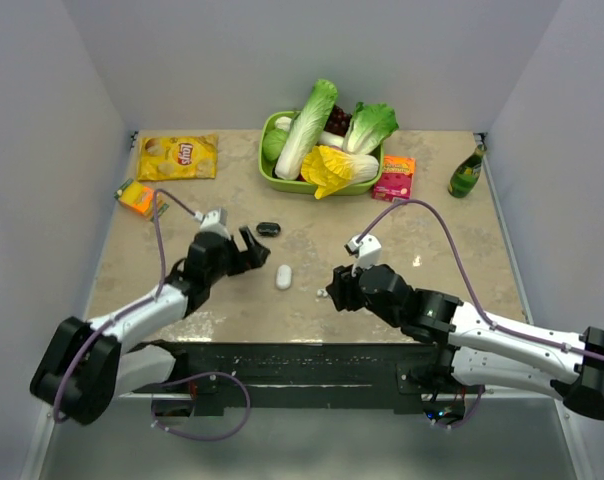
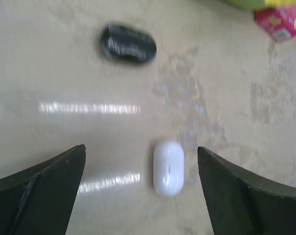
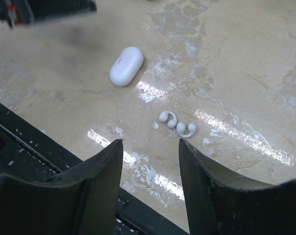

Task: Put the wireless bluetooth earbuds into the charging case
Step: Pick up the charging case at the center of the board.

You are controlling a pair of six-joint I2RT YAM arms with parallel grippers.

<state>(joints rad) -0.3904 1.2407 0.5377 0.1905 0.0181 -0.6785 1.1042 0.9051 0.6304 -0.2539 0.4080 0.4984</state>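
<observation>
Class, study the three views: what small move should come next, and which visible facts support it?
Probably the right gripper should ease forward and down onto the earbuds: they lie loose on the table just beyond its parted, empty fingers. The white case lies closed and unheld on the table beyond the fingertips of the wide-open left gripper, so nothing is gripped yet.

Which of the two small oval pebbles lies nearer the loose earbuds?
The white charging case, lying left of the earbuds; the black oval lies farther back.
</observation>
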